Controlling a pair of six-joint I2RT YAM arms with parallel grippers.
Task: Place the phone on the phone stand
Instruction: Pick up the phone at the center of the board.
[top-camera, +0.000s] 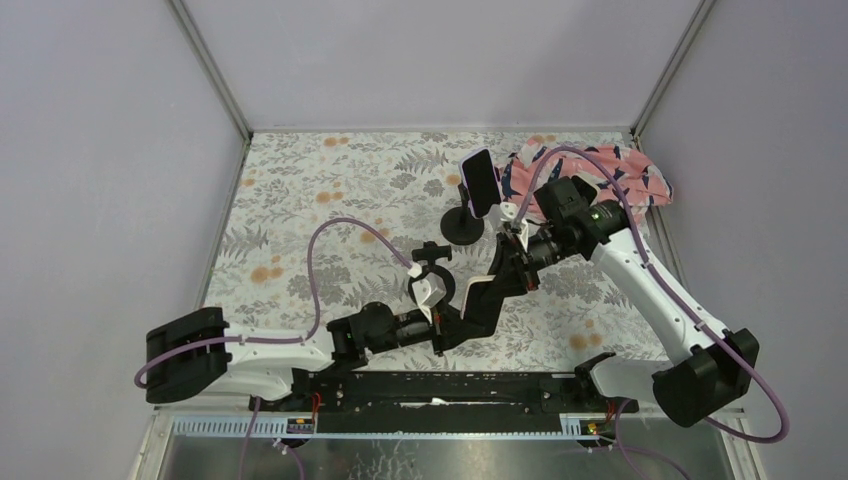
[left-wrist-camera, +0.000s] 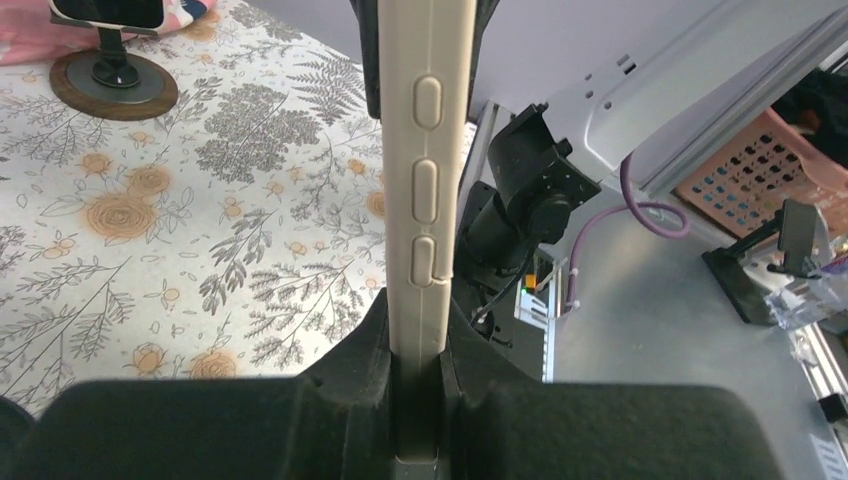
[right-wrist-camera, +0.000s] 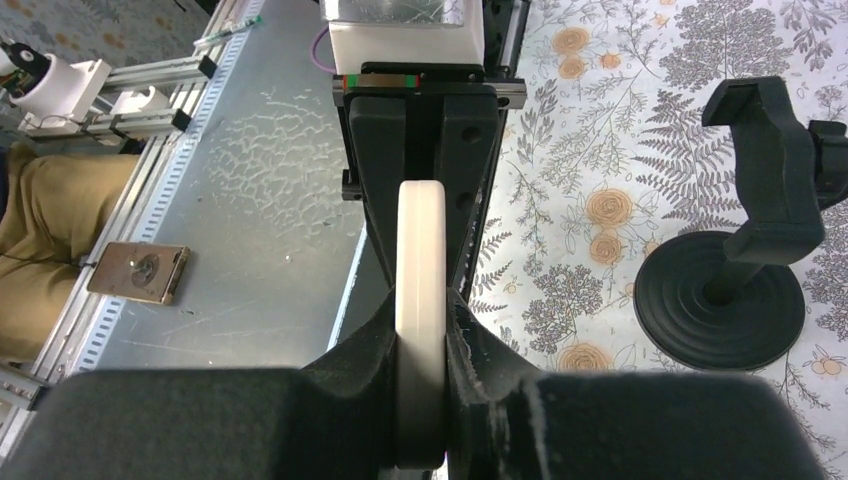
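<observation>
Cream plastic covers the phone (left-wrist-camera: 425, 200), a slim slab in a smooth case. In the left wrist view, you see its long edge with three side buttons running up the middle of the picture. The left gripper (left-wrist-camera: 420, 335) is clenched on its two flat faces, below the buttons. At the top left a round-based black stand (left-wrist-camera: 112, 80) carries another phone (left-wrist-camera: 105, 12).

In the right wrist view, the same phone shows a rounded edge, and the right gripper (right-wrist-camera: 420, 335) pinches it in the same manner. The left gripper holds the opposite end, so both tools grasp one phone in the air near the front edge of the flowered tablecloth (right-wrist-camera: 600, 150). To the right is the empty black phone stand (right-wrist-camera: 765, 190), with a round foot and a clamp-like cradle, near the phone but apart from it.

In the top view, you find the two grippers nose to nose, in front of the two stands. The phone itself shows as a thin cream strip between them.

I judge the phone to be stiff and rather light, with a smooth case that may slide between the pads. Hold it by the flat faces, away from the buttons and not too near a corner. Press gently, because the screen side is fragile. Make sure one tool has a firm hold before the other lets go.
</observation>
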